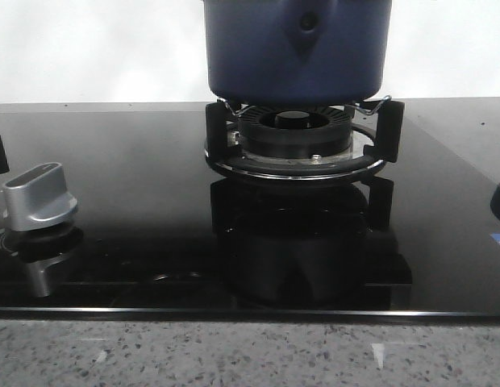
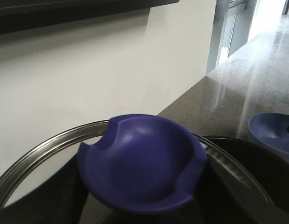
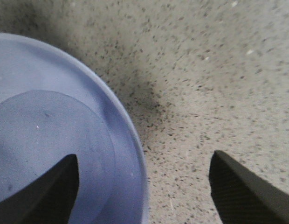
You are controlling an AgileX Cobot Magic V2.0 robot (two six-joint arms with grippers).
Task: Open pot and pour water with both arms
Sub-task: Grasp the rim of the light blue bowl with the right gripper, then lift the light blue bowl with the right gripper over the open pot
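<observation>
The pot (image 1: 298, 48) is seen in the front view seated on the black burner ring (image 1: 297, 141), its dark-blue wall filling the upper middle of the picture and its pointed handle mount with the dark hole turned toward the camera. The burner ring is set into a glossy black cooktop (image 1: 137, 210), and a silver control knob (image 1: 39, 197) stands well to the left of the burner on that same glass. In front of the cooktop a strip of speckled grey counter (image 1: 234, 355) is visible.

Neither arm appears in the front view. In the left wrist view, a dark-blue dished knob (image 2: 142, 163) is seen very close to the camera, mounted on a lid with a shiny metal rim (image 2: 37, 149). The left gripper's fingers are seen on either side of the knob, but it cannot be told whether they are clamped on it. A blue dish (image 2: 272, 133) lies on the counter beyond the lid.

The right gripper (image 3: 144, 186) is held pointing down at the speckled counter, its two black fingertips (image 3: 242, 186) spread wide apart with nothing between them. One fingertip is seen over the blue dish (image 3: 56, 140), the other over bare counter beside the dish.

No brand, label or readable writing can be made out on any surface.
</observation>
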